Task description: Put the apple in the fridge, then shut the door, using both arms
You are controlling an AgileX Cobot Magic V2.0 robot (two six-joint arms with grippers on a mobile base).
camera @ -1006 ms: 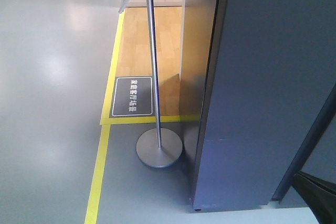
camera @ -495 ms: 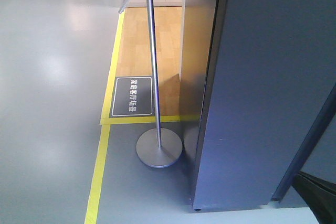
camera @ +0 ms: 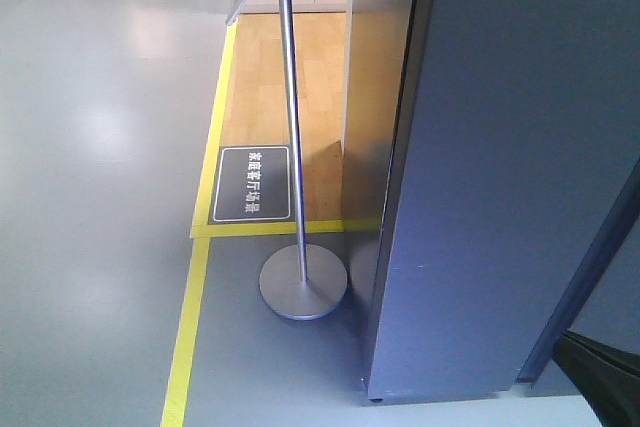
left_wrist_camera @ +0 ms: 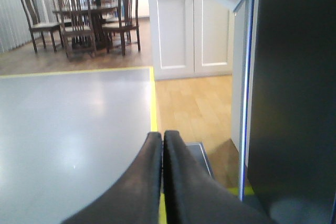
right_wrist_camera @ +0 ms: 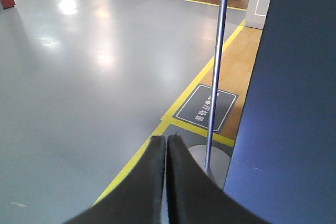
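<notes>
The fridge [camera: 500, 167] shows only its dark grey outer face, filling the right of the front view. It also stands at the right of the left wrist view [left_wrist_camera: 294, 103] and the right wrist view [right_wrist_camera: 294, 108]. No white interior shows, and I cannot tell the door apart from the body. The apple is out of view. My left gripper [left_wrist_camera: 163, 134] is shut with nothing between its fingers, hanging over the floor left of the fridge. My right gripper [right_wrist_camera: 166, 137] is also shut and empty, in front of the fridge's dark grey face. A black arm part [camera: 605, 372] shows at the lower right corner.
A metal sign stand, pole [camera: 291, 127] on a round base [camera: 303, 284], stands close to the fridge's left side. A dark floor plate [camera: 253, 183] lies inside yellow tape lines [camera: 185, 337]. White cupboard doors [left_wrist_camera: 191, 22] and a dining table with chairs [left_wrist_camera: 84, 17] stand far back.
The black arm part at the lower right of the front view has sunk very slightly. My left gripper has moved lower and sideways, and has turned.
</notes>
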